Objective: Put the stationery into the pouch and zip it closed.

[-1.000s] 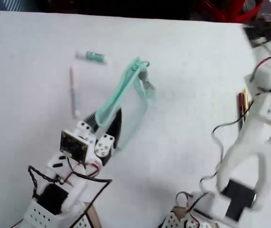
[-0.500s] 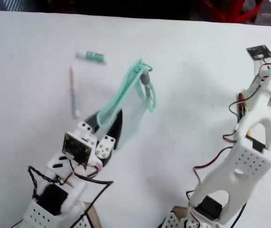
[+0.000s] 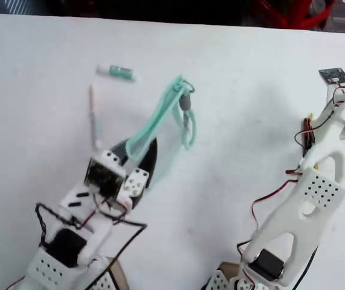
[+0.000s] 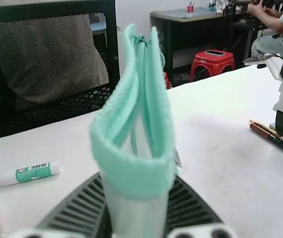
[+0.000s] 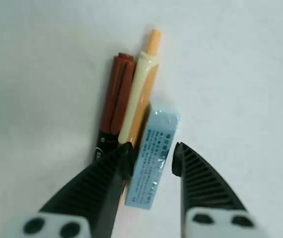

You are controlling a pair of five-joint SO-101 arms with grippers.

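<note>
Right gripper (image 5: 152, 151) sat with jaws apart straddling the eraser (image 5: 153, 134), which lay touching the pens (image 5: 117, 94), so I figured closing might snag a pen too, while the left gripper (image 3: 135, 158) was clamped on the pouch (image 3: 160, 115), upright mid-table, well apart.

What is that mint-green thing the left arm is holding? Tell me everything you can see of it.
The pouch is a soft, flat bag with a mint-green fabric rim and see-through sides. Its mouth stands open, unzipped, the rim bowed into a narrow loop. A grey pull and green cord hang at the far end. The left gripper clamps its near end, holding it edge-up and slanting away from the arm.
</note>
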